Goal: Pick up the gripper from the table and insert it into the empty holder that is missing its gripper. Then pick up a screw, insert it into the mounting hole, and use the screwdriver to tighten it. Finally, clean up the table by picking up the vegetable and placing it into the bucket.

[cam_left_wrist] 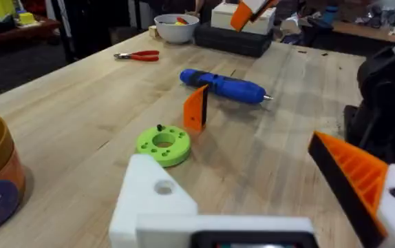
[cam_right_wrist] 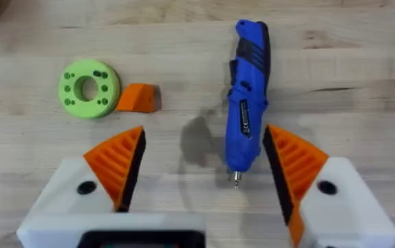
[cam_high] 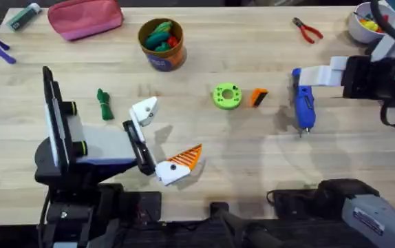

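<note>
Containers: the bucket (cam_high: 162, 43) stands at the far side of the table (cam_high: 252, 165), left of centre, holding green and red items. A white bowl (cam_high: 360, 26) at the far right corner holds yellow and red items.

Left gripper (cam_high: 159, 141): fingers spread wide, nothing between them. The holder (cam_high: 144, 112), all white, forms its far finger; the near finger carries an orange ribbed pad (cam_high: 187, 158).

Right gripper (cam_right_wrist: 201, 179): fingers wide apart, empty, hanging over the bit end of the screwdriver (cam_high: 303, 105), which lies flat at the table's right.

Loose gripper (cam_high: 259, 97): orange wedge resting on the table just beside the green disc (cam_high: 226, 96), between disc and screwdriver.

Vegetable (cam_high: 104, 104): lying on the table left of the holder, apart from it.

Red-handled pliers (cam_high: 308, 30) lie at the far right, near the bowl.
</note>
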Robot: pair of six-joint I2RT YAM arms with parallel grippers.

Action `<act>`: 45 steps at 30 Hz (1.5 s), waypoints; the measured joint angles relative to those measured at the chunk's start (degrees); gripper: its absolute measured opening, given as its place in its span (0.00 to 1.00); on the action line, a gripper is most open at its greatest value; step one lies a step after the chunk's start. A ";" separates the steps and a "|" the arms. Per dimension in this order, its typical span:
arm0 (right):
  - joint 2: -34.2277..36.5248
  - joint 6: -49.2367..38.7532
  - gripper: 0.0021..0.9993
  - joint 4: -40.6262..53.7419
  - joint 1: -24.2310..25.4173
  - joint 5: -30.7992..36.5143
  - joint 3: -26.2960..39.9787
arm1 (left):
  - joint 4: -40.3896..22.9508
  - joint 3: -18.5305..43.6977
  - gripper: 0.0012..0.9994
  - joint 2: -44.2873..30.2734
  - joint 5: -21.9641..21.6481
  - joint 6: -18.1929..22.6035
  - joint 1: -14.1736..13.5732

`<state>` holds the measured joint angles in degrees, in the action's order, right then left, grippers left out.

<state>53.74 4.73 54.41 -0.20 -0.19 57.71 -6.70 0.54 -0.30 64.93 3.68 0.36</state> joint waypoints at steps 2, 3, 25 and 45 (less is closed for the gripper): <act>0.01 0.00 0.99 0.00 0.00 0.00 0.00 | 0.00 0.00 0.99 0.00 0.00 0.00 0.00; 0.00 0.00 0.99 0.00 0.00 0.00 0.00 | 0.00 0.00 0.99 0.00 0.00 0.00 0.00; 0.02 0.43 0.99 -0.11 0.00 -0.04 0.00 | -0.01 0.00 0.99 0.00 0.00 0.03 0.00; 19.16 16.04 0.99 9.16 -16.39 3.82 13.48 | -0.02 0.00 0.99 0.00 0.00 0.03 0.00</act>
<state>72.90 20.78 63.57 -16.60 3.64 71.20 -6.72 0.54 -0.30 64.93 3.70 0.36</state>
